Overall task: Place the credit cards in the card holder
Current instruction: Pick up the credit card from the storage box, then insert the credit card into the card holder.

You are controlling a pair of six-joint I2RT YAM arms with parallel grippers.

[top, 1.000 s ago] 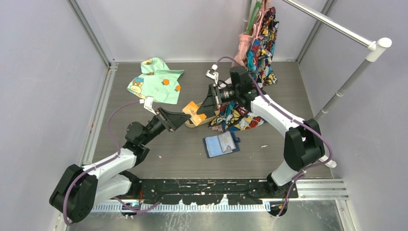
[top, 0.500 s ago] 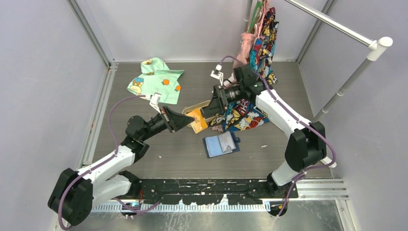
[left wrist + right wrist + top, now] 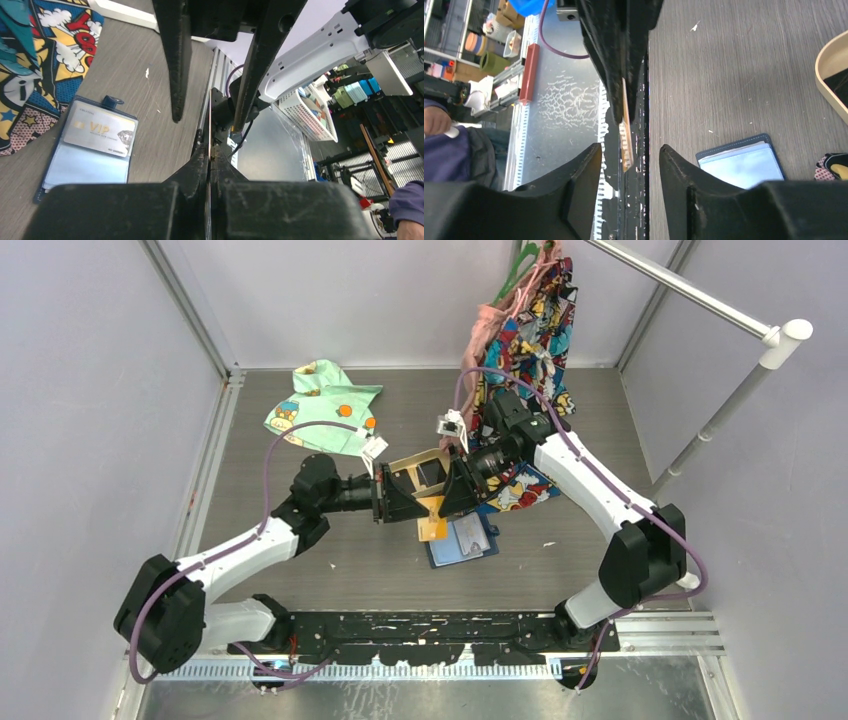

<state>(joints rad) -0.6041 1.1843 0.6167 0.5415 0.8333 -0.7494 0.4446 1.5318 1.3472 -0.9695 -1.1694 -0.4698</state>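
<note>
My left gripper (image 3: 420,508) is shut on an orange-yellow credit card (image 3: 432,529), which hangs above the table by the left edge of the card holder (image 3: 463,540). The left wrist view shows the card edge-on (image 3: 210,127) between my shut fingertips. My right gripper (image 3: 438,500) faces the left one, open, its fingers (image 3: 589,175) on either side of the card (image 3: 625,135) without touching it. The navy card holder lies open on the table (image 3: 85,165), with a pale VIP card (image 3: 99,132) in its pocket. It also shows in the right wrist view (image 3: 744,162).
A tan oval tray (image 3: 405,462) with a dark card in it sits behind the grippers. Comic-print cloth (image 3: 520,485) lies to the right, a green shirt (image 3: 325,405) at the back left. More clothes (image 3: 525,320) hang from a rack (image 3: 700,295).
My left gripper has closed on the orange card, which has moved right and toward the front, from beside the tray to the card holder's left edge. My right gripper has opened and now straddles the card.
</note>
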